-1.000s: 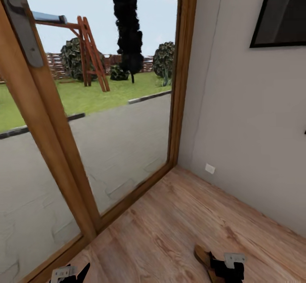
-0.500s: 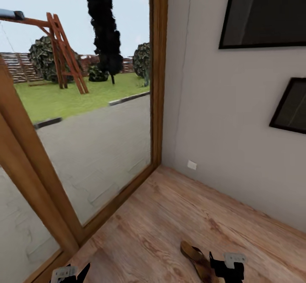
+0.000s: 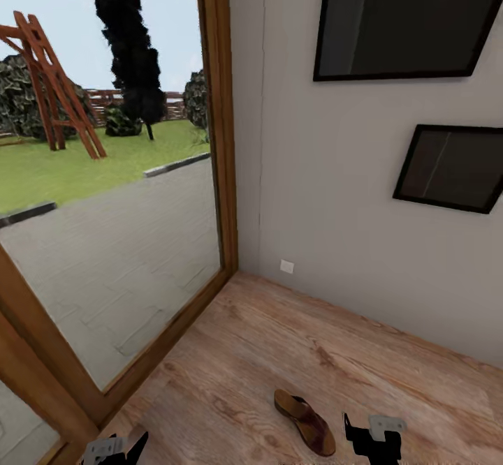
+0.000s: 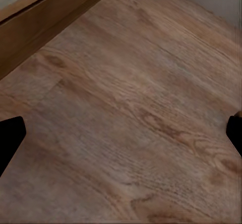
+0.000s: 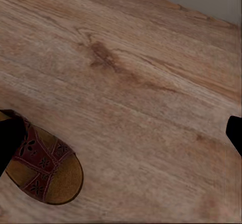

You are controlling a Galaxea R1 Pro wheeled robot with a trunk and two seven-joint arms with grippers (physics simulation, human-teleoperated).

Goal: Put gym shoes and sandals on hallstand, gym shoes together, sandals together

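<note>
One brown sandal (image 3: 304, 422) lies flat on the wood-plank corridor floor (image 3: 279, 339), near the bottom of the head view. My right gripper (image 3: 374, 440) hangs just right of it, apart from it. In the right wrist view the sandal's (image 5: 45, 166) patterned strap and tan footbed sit beside one dark fingertip (image 5: 9, 141), and the right gripper (image 5: 121, 133) is open over bare planks. My left gripper (image 3: 115, 447) is low near the window frame. In the left wrist view it (image 4: 121, 133) is open over bare floor. The gym shoes and the hallstand are out of view.
A floor-to-ceiling window with a wooden frame (image 3: 216, 137) closes the left side. A pale wall (image 3: 335, 227) runs along the right, with two dark framed pictures (image 3: 409, 18) and a small white socket (image 3: 287, 266). Open floor lies between window and wall.
The head camera has swung to the right, so window and wall slid left in the picture and the whole sandal came into view. Both grippers hold the same places in the picture.
</note>
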